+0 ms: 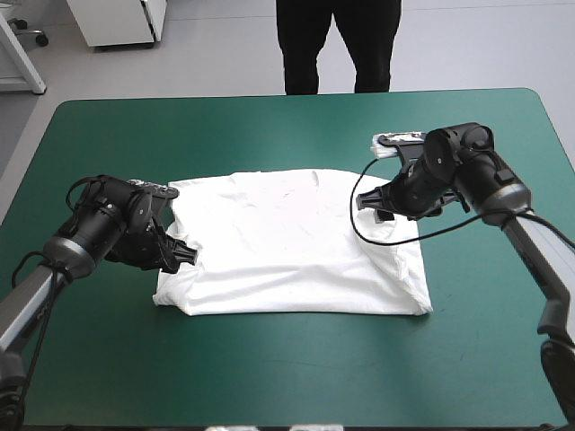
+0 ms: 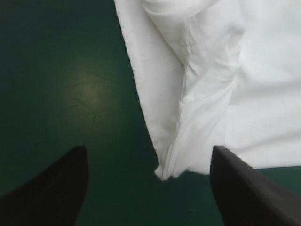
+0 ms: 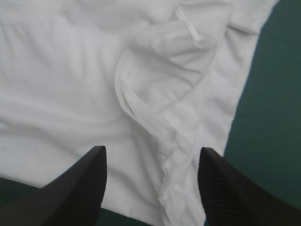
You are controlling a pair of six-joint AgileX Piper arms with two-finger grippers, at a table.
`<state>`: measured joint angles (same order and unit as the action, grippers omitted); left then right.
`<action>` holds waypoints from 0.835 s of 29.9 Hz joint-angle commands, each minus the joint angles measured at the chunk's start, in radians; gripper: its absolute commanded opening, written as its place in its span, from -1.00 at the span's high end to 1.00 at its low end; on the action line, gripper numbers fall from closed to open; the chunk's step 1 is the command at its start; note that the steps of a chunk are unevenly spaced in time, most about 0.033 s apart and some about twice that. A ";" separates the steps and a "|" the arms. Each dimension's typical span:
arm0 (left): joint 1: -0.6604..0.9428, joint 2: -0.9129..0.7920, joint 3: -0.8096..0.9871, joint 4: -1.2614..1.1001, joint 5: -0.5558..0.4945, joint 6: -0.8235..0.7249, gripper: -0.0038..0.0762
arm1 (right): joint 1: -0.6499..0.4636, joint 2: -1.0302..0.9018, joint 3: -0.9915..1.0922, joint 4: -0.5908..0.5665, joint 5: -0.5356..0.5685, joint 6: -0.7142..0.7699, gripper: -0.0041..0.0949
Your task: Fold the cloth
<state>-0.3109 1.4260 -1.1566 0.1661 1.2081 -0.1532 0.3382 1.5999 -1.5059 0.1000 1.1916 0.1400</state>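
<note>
across the middle of the teal-green table (image 1: pixel 269 126) lies the t-shirt (image 1: pixel 287 242), white and spread flat in a rough rectangle, its sides folded inward. at its left edge, toward the near corner, the left gripper (image 1: pixel 184 253) is low over the cover with its black fingers standing wide apart. its wrist view shows a folded point of the cloth reaching into the gap between them. above the t-shirt's right side the right gripper (image 1: pixel 377 205) also has its fingers parted, and a rumpled fold with a loose hem lies ahead of them, close to the cloth's border.
</note>
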 commanded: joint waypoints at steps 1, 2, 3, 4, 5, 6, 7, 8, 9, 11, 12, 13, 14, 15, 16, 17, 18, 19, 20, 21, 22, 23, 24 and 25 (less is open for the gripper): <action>-0.006 -0.061 -0.027 0.003 0.053 -0.037 -0.41 | 0.002 -0.117 0.039 -0.075 0.001 0.038 -0.17; -0.006 -0.074 -0.027 0.001 0.061 -0.046 -0.41 | 0.002 -0.138 0.063 -0.093 0.001 0.053 -0.17; -0.006 -0.090 -0.027 0.001 0.067 -0.054 -0.41 | 0.002 -0.157 0.082 -0.100 0.001 0.064 -0.17; -0.006 -0.107 -0.025 -0.003 0.070 -0.066 -0.41 | 0.002 -0.175 0.107 -0.100 -0.002 0.070 -0.17; -0.006 -0.122 -0.023 -0.008 0.070 -0.069 -0.41 | 0.002 -0.191 0.130 -0.100 -0.004 0.073 -0.17; -0.006 -0.133 -0.023 -0.013 0.068 -0.069 -0.41 | 0.002 -0.203 0.147 -0.100 -0.007 0.073 -0.17; -0.006 -0.143 -0.023 -0.024 0.065 -0.074 -0.41 | 0.002 -0.215 0.165 -0.100 -0.009 0.075 -0.17; -0.006 -0.145 -0.023 -0.031 0.066 -0.080 -0.41 | 0.002 -0.225 0.180 -0.100 -0.014 0.081 -0.17; -0.006 -0.145 -0.021 -0.042 0.068 -0.081 -0.41 | 0.002 -0.231 0.193 -0.100 -0.014 0.081 -0.16; -0.006 -0.145 0.001 -0.044 0.059 -0.086 -0.41 | 0.002 -0.244 0.207 -0.100 -0.014 0.081 -0.13; -0.006 -0.145 0.017 -0.045 0.048 -0.088 -0.41 | 0.002 -0.244 0.207 -0.100 -0.011 0.081 -0.11; -0.006 -0.145 0.039 -0.045 0.043 -0.090 -0.41 | 0.002 -0.246 0.207 -0.100 -0.010 0.081 -0.08; -0.006 -0.145 0.063 -0.047 0.038 -0.096 -0.41 | 0.002 -0.250 0.207 -0.100 -0.010 0.081 -0.06; -0.006 -0.145 0.088 -0.048 0.029 -0.106 -0.41 | 0.002 -0.250 0.207 -0.100 -0.010 0.081 -0.04; -0.006 -0.145 0.114 -0.049 0.004 -0.112 -0.41 | 0.002 -0.254 0.207 -0.100 -0.012 0.081 0.00; -0.006 -0.145 0.137 -0.049 -0.028 -0.112 -0.41 | 0.002 -0.254 0.207 -0.100 -0.012 0.081 0.03; -0.006 -0.145 0.154 -0.049 -0.058 -0.112 -0.41 | 0.002 -0.256 0.207 -0.100 -0.012 0.081 0.05; -0.006 -0.145 0.176 -0.049 -0.096 -0.115 -0.41 | 0.002 -0.256 0.207 -0.100 -0.012 0.081 0.08; -0.006 -0.143 0.189 -0.049 -0.117 -0.122 -0.41 | 0.002 -0.256 0.207 -0.100 -0.012 0.081 0.10; -0.006 -0.140 0.203 -0.049 -0.134 -0.127 -0.41 | 0.002 -0.256 0.207 -0.100 -0.012 0.081 0.12; -0.006 -0.136 0.212 -0.049 -0.139 -0.129 -0.41 | 0.002 -0.256 0.207 -0.100 -0.012 0.081 0.14; -0.006 -0.130 0.222 -0.046 -0.141 -0.136 -0.41 | 0.002 -0.256 0.207 -0.095 -0.012 0.081 0.14; -0.006 -0.121 0.233 -0.041 -0.150 -0.144 -0.41 | 0.002 -0.256 0.207 -0.095 -0.010 0.083 0.15; -0.006 -0.111 0.242 -0.041 -0.167 -0.151 -0.41 | 0.002 -0.256 0.207 -0.095 -0.007 0.083 0.16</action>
<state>-0.3109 1.3203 -0.9147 0.1168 1.0870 -0.2778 0.3382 1.3783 -1.2747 0.0114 1.2014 0.2235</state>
